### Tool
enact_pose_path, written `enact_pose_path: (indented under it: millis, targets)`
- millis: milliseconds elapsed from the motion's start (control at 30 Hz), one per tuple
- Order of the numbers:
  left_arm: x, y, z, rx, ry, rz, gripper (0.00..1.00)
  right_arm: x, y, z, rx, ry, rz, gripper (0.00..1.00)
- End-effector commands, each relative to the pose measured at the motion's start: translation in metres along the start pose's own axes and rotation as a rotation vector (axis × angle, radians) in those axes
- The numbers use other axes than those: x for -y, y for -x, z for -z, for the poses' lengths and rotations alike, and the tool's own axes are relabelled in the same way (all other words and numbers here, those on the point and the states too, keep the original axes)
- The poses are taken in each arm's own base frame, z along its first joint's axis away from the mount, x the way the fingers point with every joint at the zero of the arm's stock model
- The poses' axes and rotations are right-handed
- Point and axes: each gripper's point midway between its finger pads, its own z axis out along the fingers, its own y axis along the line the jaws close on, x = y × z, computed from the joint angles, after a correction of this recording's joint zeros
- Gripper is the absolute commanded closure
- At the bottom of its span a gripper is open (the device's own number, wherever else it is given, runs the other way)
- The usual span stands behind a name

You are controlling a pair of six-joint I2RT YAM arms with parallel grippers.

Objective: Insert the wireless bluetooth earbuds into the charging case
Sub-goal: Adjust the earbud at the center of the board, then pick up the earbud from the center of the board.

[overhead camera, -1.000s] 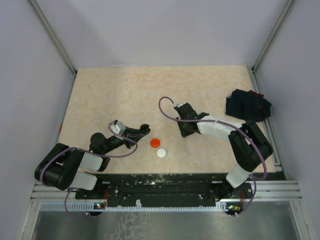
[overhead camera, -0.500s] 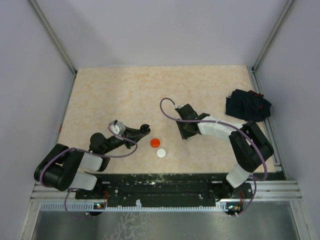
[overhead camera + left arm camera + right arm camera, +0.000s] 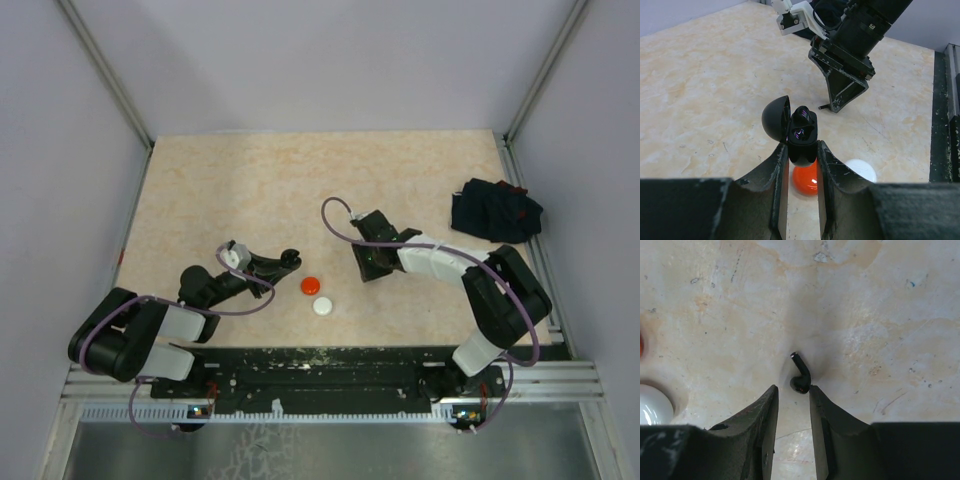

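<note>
My left gripper (image 3: 291, 259) is shut on an open black charging case (image 3: 803, 134), held well above the table with its round lid (image 3: 775, 119) swung to the left. One black earbud (image 3: 801, 376) lies on the table, stem pointing away. My right gripper (image 3: 792, 388) points down over it, jaws a little apart. The bud sits just beyond the fingertips and touches the right finger (image 3: 816, 397); it is not gripped. In the top view the right gripper (image 3: 366, 268) is right of the case. Another earbud seems to sit in the case.
A red round disc (image 3: 310, 285) and a white round disc (image 3: 323, 306) lie between the two grippers, near the front edge. A dark navy cloth bundle (image 3: 495, 210) lies at the right edge of the table. Walls enclose the table on three sides.
My right gripper has shifted slightly toward the near edge. The left gripper with the case has not moved.
</note>
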Motion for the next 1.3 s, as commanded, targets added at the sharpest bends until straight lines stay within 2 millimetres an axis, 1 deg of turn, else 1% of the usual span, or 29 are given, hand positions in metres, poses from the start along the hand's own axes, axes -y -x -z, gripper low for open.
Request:
enact_pose_path:
  millis: [0, 167, 267, 333, 400, 467, 567, 700, 767, 867, 967, 1133, 1267]
  targets:
    - [0.002, 0.01, 0.0, 0.035, -0.019, -0.023, 1.0, -0.025, 0.01, 0.007, 0.029, 0.091, -0.005, 0.68]
    - [0.003, 0.011, 0.0, 0.038, -0.02, -0.026, 1.0, -0.051, 0.019, 0.004, 0.038, 0.161, 0.015, 0.68]
    - [0.003, 0.011, 0.0, 0.038, -0.022, -0.025, 1.0, -0.059, 0.034, 0.001, 0.07, 0.175, 0.03, 0.68]
    - [0.003, 0.012, 0.0, 0.041, -0.021, -0.028, 1.0, -0.056, 0.04, -0.009, 0.075, 0.152, 0.051, 0.68]
    - [0.003, 0.012, 0.001, 0.04, -0.018, -0.032, 1.0, -0.051, 0.048, -0.012, 0.087, 0.114, 0.077, 0.68]
    - [0.003, 0.012, 0.001, 0.038, -0.013, -0.035, 1.0, -0.049, 0.056, -0.01, 0.094, 0.096, 0.101, 0.68]
    - [0.002, 0.012, 0.002, 0.036, -0.008, -0.041, 1.0, -0.053, 0.062, 0.001, 0.107, 0.115, 0.125, 0.68]
    - [0.003, 0.012, 0.002, 0.035, -0.01, -0.038, 1.0, -0.056, 0.063, 0.024, 0.129, 0.118, 0.121, 0.68]
    - [0.003, 0.012, 0.002, 0.038, -0.013, -0.035, 1.0, -0.049, 0.058, 0.029, 0.127, 0.069, 0.113, 0.68]
    - [0.003, 0.012, 0.001, 0.04, -0.014, -0.034, 1.0, -0.036, 0.046, 0.027, 0.11, -0.014, 0.089, 0.69]
    - [0.003, 0.012, 0.001, 0.04, -0.014, -0.034, 1.0, -0.024, 0.04, 0.025, 0.122, -0.08, 0.064, 0.7]
    - [0.004, 0.012, 0.001, 0.039, -0.016, -0.034, 1.0, -0.02, 0.034, 0.02, 0.108, -0.115, 0.045, 0.7]
    - [0.003, 0.012, 0.002, 0.039, -0.015, -0.033, 1.0, -0.024, 0.03, 0.015, 0.106, -0.124, 0.038, 0.71]
